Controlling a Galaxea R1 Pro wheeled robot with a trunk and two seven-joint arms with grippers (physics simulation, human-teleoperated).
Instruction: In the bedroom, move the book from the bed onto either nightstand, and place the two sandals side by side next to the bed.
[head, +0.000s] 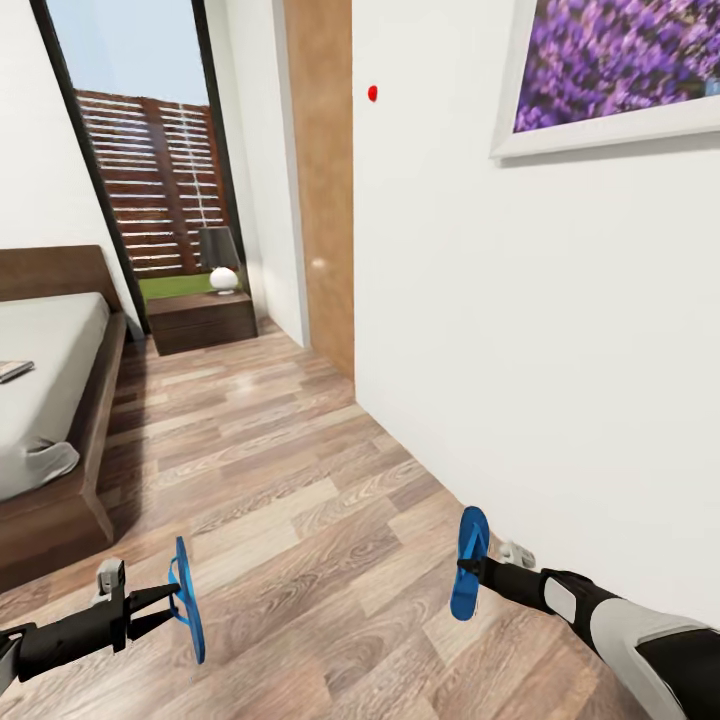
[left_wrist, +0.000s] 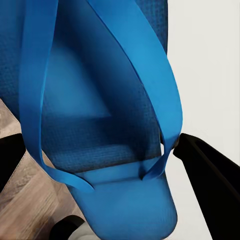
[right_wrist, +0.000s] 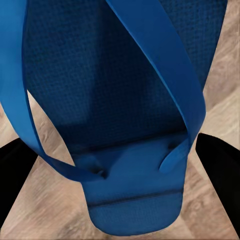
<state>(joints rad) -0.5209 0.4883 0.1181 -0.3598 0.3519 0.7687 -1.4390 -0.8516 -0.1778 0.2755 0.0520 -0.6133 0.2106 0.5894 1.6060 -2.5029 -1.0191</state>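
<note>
From the head, the left end effector (head: 176, 600) pinches one blue sandal (head: 187, 600) above the floor (head: 300, 500) near the bed (head: 60, 420); the right end effector (head: 470, 572) grips the other sandal (head: 469, 562).

Left wrist: thin, bendy sole (left_wrist: 100, 125), probably light.

Right wrist: the heel edge looks the safest hold on this sandal (right_wrist: 120, 100).

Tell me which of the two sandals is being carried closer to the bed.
The sandal in the left gripper: that blue sandal hangs just off the bed's foot corner. The other sandal, held by the right gripper, is near the white wall.
</note>
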